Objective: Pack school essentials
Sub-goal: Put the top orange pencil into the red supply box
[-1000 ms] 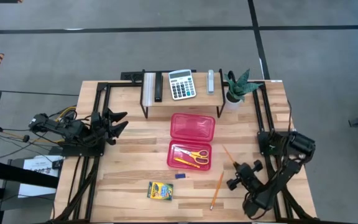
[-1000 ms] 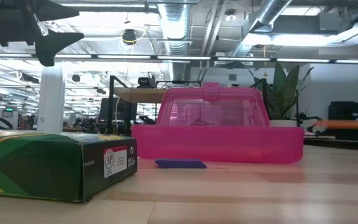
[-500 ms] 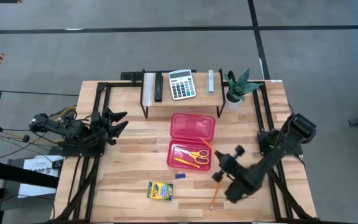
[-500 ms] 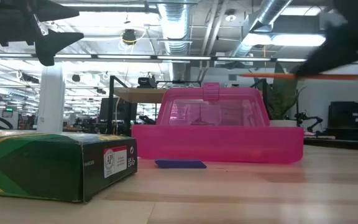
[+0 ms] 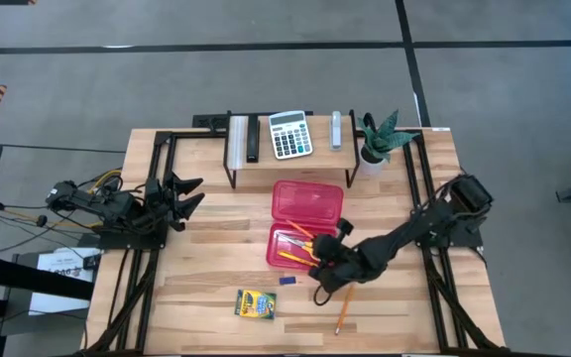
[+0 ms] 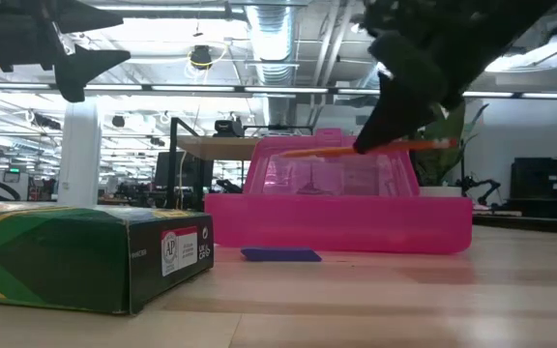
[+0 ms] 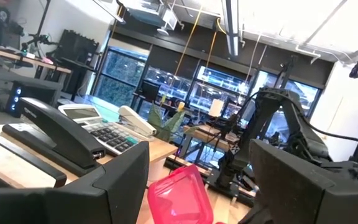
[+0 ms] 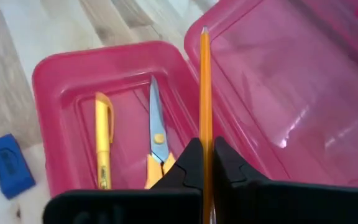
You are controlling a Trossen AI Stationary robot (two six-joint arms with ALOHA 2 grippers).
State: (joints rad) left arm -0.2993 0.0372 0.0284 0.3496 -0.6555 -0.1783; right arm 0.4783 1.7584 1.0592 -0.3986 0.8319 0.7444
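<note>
The red translucent case lies open, its tray (image 5: pixel 287 260) near and its lid (image 5: pixel 307 203) far. Yellow-handled scissors (image 8: pixel 157 149) and a yellow pen (image 8: pixel 102 143) lie in the tray. My right gripper (image 5: pixel 320 260) hovers over the tray's right part, shut on an orange pencil (image 5: pixel 300 233). A second pencil (image 5: pixel 345 315), the blue eraser (image 5: pixel 286 281) and the crayon box (image 5: pixel 255 302) lie flat on the table near the case. My left gripper (image 5: pixel 191 196) waits open at the table's left, raised. My right gripper pinches the orange pencil's shaft (image 8: pixel 205 146) between its two fingertips (image 8: pixel 224 163). It comes slanting down from the table's right. The pencil is lifted clear and lies about level above the case (image 6: pixel 337 150), its tip reaching over the lid's hinge edge (image 8: pixel 204 31).
A raised shelf (image 5: pixel 290 159) at the far edge carries the grey calculator (image 5: pixel 290 134), a stapler and a hole punch. A potted plant (image 5: pixel 377 139) stands at the far right. Bare wood shows to the left and near sides of the case.
My right gripper, shut on the orange pencil, has swung from the table's near right toward the left edge and now stands over the case's tray. The pencil travelled with it, clear of the table. The left arm has kept still.
</note>
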